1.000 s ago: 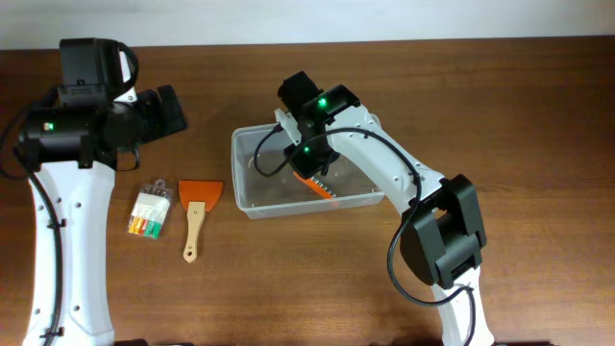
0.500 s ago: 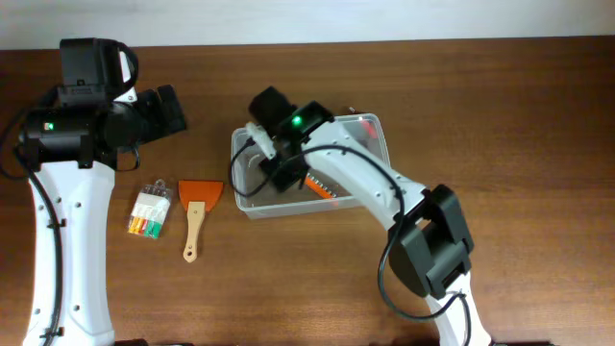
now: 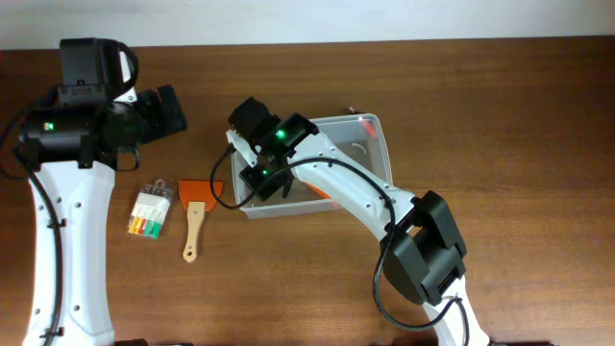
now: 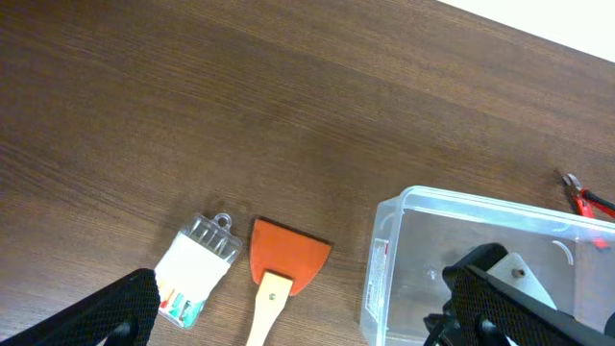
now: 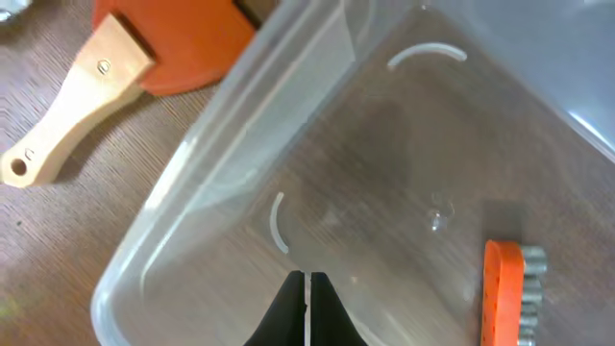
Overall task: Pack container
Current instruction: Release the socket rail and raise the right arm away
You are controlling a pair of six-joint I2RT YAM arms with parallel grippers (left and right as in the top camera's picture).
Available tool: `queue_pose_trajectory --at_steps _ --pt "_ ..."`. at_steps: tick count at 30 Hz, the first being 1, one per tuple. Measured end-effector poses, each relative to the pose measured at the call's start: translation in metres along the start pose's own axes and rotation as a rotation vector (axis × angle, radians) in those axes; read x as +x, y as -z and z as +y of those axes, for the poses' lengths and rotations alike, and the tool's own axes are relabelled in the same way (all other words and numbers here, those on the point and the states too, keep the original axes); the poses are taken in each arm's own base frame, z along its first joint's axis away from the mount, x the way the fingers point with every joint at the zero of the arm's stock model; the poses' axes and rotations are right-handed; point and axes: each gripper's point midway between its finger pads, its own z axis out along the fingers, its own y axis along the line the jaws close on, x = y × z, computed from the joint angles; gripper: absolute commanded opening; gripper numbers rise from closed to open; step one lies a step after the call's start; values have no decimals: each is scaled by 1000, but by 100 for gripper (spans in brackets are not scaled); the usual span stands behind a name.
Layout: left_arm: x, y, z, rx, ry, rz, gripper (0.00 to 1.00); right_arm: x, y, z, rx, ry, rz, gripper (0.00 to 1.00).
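The clear container [image 3: 381, 144] sits at the table's middle, also in the left wrist view [image 4: 381, 252] and right wrist view [image 5: 231, 115]. An orange bit holder [image 3: 323, 195] lies inside it [image 5: 504, 288]. My right gripper [image 3: 254, 177] is shut and empty [image 5: 307, 298], well above the container's floor at its left end. An orange scraper with a wooden handle [image 3: 198, 206] and a clear pack of coloured pieces [image 3: 150, 210] lie on the table left of the container. My left gripper [image 4: 307, 317] is open and empty, high above them.
Red-handled pliers [image 4: 588, 199] lie just behind the container's far right corner [image 3: 359, 117]. The scraper [image 5: 163, 43] lies close to the container's left wall. The left arm's body [image 3: 58, 192] stands along the table's left side.
My right gripper has moved left inside the container, away from the orange bit holder, which stays on the container's floor. The left arm has not moved.
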Motion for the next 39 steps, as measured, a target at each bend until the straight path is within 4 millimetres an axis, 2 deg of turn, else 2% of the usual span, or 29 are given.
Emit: queue_pose_trajectory --at_steps 5,6,7,8,9,10,14,16,19,22,24,26,28,31,37,39 --pt "0 0 0 0 0 0 99 -9 0 1 -7 -2 -37 6" --pt "0 0 0 0 0 0 99 -11 0 1 -8 -4 -44 14" --pt "0 0 0 0 0 0 99 -12 0 1 -7 -6 -49 32" --pt "0 0 0 0 0 0 99 -13 1 1 -8 -7 -54 70" --pt "0 0 0 0 0 0 99 -14 0 1 -8 -7 -56 89" --pt "0 0 0 0 0 0 99 -14 1 0 -7 -12 -55 99" --pt "0 0 0 0 0 0 99 -9 6 -10 -3 -48 -29 99" --pt "0 0 0 0 0 0 99 -12 20 -29 6 -107 -29 99" --pt "0 0 0 0 0 0 99 -21 49 -65 30 -192 -66 99" --pt "0 0 0 0 0 0 99 -30 94 -117 71 -293 -140 99" --pt "0 0 0 0 0 0 99 -25 125 -150 98 -361 -170 99" --pt "0 0 0 0 0 0 99 -15 154 -184 138 -429 -197 99" --pt "0 0 0 0 0 0 99 0 169 -211 172 -491 -196 99" --pt "0 0 0 0 0 0 99 37 183 -251 211 -602 -151 99" --pt "0 0 0 0 0 0 99 83 199 -297 251 -739 -116 99" --pt "0 0 0 0 0 0 99 89 201 -301 254 -753 -107 99"
